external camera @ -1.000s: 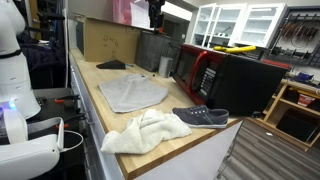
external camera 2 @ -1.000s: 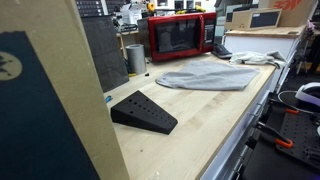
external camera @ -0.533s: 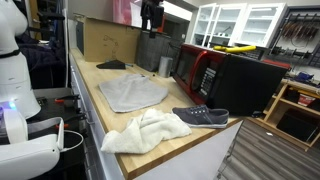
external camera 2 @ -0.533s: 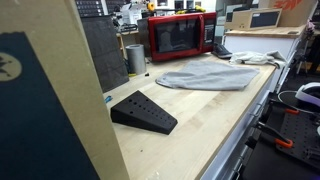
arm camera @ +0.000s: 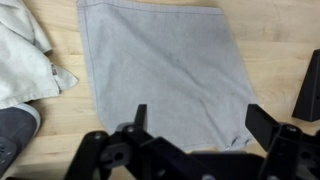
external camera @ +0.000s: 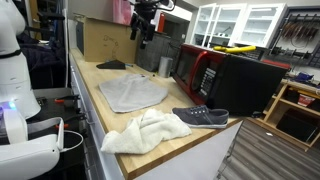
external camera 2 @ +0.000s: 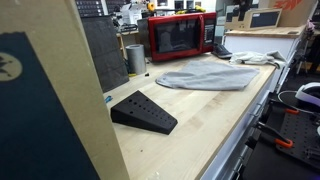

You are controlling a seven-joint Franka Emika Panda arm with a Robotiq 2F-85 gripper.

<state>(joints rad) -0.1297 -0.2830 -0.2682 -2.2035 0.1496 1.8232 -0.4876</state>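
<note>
Light wooden workbench (external camera: 90, 85) in a cluttered lab, cabinets and tool racks behind it. Robot's black gripper (external camera: 143, 25) hangs high up near the top middle of an exterior view, well clear of everything. In the wrist view the claw (arm camera: 200, 135) is spread wide with nothing between the fingers, so it's released and empty.

Right under it is the flat grey rectangular cloth (arm camera: 165, 70), spread out smooth and filling the centre of the wrist frame; it sits mid-bench in both exterior views (external camera: 132, 92) (external camera 2: 210, 77). A crumpled white towel (arm camera: 20, 50) is at the upper left of the wrist view, just beside the cloth's edge, with a dark grey sneaker (arm camera: 12, 130) at lower left. Black wedge-shaped block (external camera 2: 143, 111) lies apart from the cloth, and a red microwave (external camera 2: 182, 36) stands at the back.
</note>
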